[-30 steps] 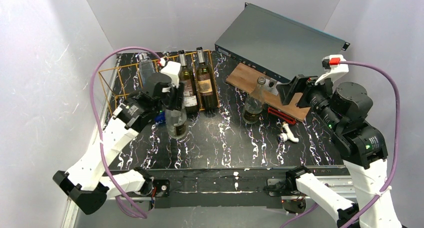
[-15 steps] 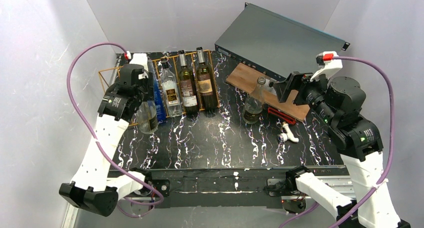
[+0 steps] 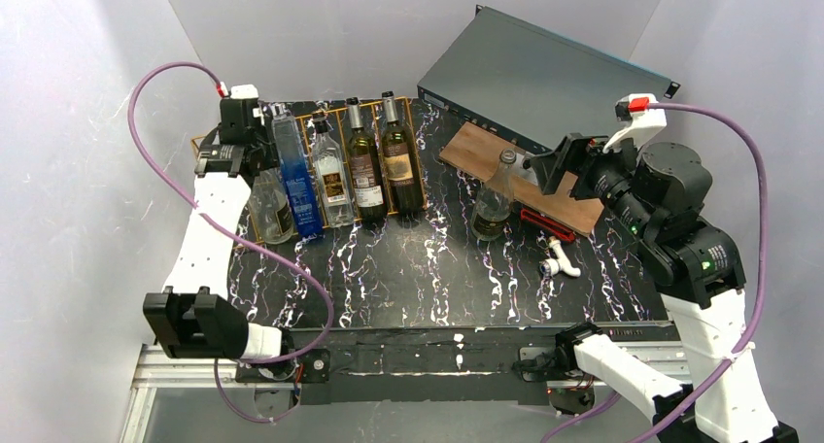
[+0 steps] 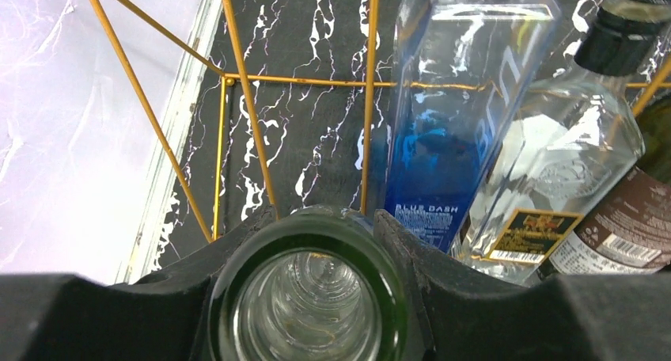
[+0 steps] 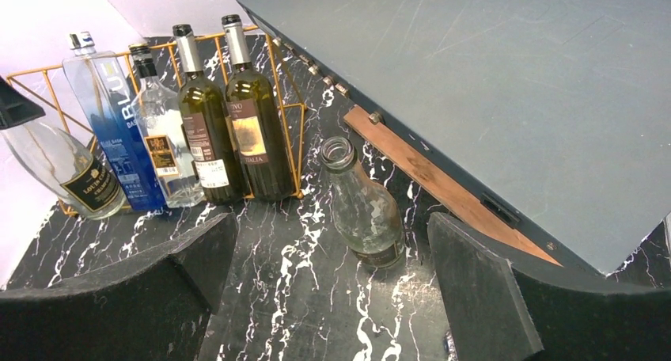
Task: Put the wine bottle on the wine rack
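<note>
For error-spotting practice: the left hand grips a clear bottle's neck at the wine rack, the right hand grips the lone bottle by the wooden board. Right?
No. The right wrist view shows the right hand open, not touching the lone bottle; the rest stands.

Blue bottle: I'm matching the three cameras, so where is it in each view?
Top external: blue bottle, upper left.
Left wrist: the bottle, top, right of centre.
Right wrist: the bottle, upper left.
Shared landmark: the clear dark-capped bottle, on its right in every view.
</note>
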